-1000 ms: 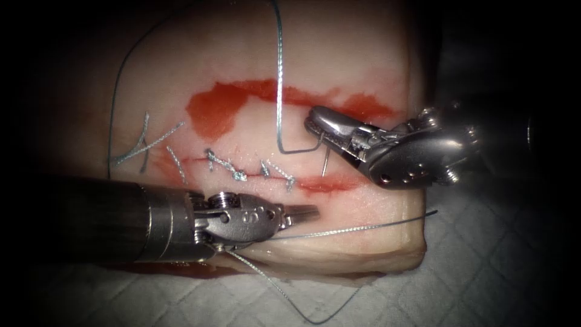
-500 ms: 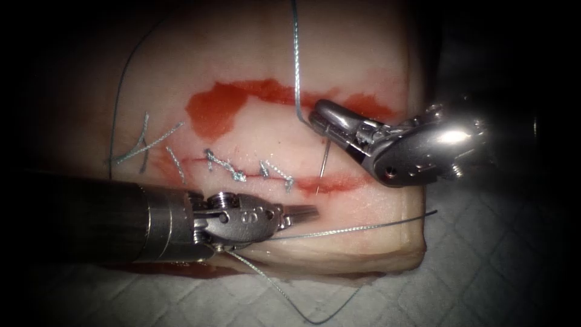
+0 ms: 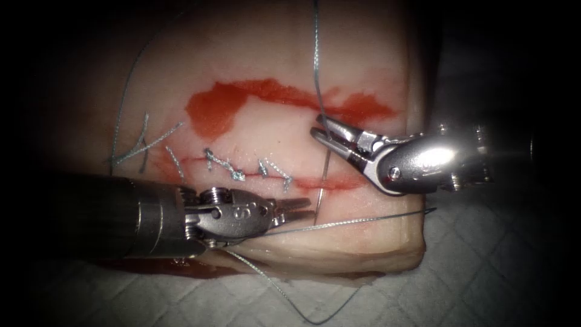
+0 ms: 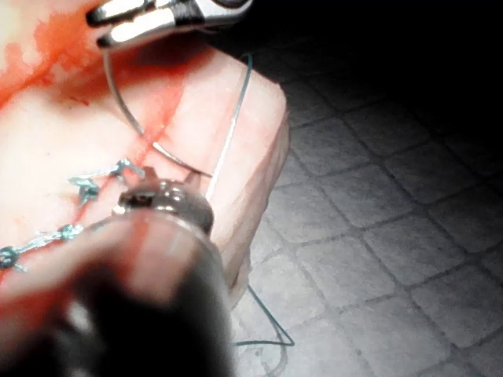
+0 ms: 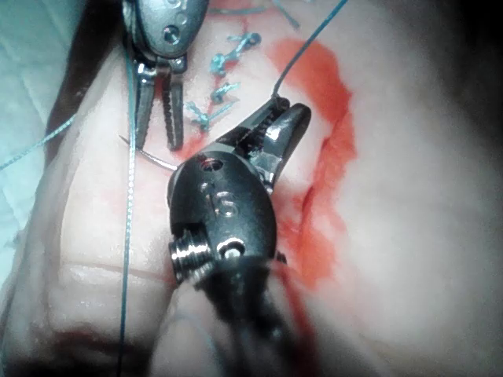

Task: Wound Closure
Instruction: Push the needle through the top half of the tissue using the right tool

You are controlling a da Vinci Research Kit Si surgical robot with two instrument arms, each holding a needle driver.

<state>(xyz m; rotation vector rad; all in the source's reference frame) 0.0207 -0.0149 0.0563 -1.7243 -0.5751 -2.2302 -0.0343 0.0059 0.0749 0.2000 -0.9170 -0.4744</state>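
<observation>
My right tool [image 3: 324,133] is shut on the curved needle [image 3: 324,163] near its tail, where the thread [image 3: 316,60] runs up off the tissue [image 3: 363,60]. The needle passes over the right end of the cut [image 3: 339,181], and its tip is free above the near side by my left tool [image 3: 301,208]. In the right wrist view the left tool [image 5: 157,126] has its jaws open and holds nothing, with the needle tip [image 5: 149,159] just off its tips, and the right tool [image 5: 275,119] is shut. The left wrist view shows the needle [image 4: 118,98] arching from the right tool [image 4: 130,20] over the tissue.
Several knotted stitches [image 3: 236,172] close the cut's left and middle parts. Red fluid [image 3: 218,109] is smeared above the cut. A loose strand of thread [image 3: 363,225] crosses the tissue's near face and trails onto the quilted cloth [image 3: 484,272].
The right tool turned and swung the needle over the cut's right end; the tip now shows on the near side. The left tool edged left and its jaws opened.
</observation>
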